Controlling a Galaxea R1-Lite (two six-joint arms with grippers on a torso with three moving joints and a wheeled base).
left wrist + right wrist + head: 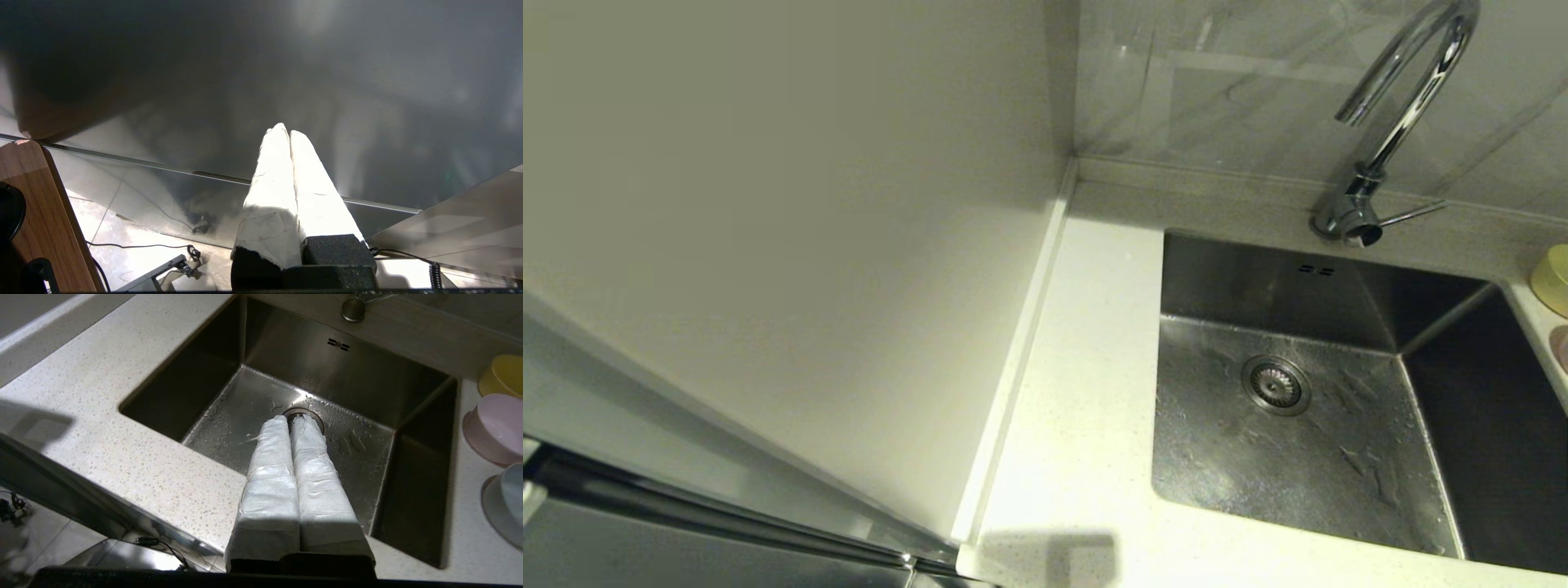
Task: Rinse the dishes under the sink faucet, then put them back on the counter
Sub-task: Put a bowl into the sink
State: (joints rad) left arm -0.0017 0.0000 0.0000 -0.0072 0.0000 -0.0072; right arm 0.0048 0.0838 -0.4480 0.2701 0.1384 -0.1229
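The sink [1307,441] sits empty of dishes, its steel floor beaded with water around the round drain strainer [1276,385], and two small overflow slots [1316,269] mark its back wall. From the strainer, the chrome gooseneck faucet [1401,122] rises at about 1 o'clock on the back ledge, its thin lever [1413,214] pointing toward 3 o'clock.

The three bowls stand upside down in a row on the white speckled counter [102,428] at the sink's right side, at roughly 3 o'clock from the strainer: the yellow bowl [502,375] nearest the wall, the pale pink bowl [492,428] just beside it, and the grey-blue bowl [506,502] nearest the counter's front edge. In the head view only the edges of the yellow and pink ones show.

The right gripper [292,420] hangs above the sink's front edge, its wrapped fingers pressed together and holding nothing.

The left gripper [286,132] is parked low, apparently facing a dark glossy cabinet front [261,81], its jaws likewise closed and empty.
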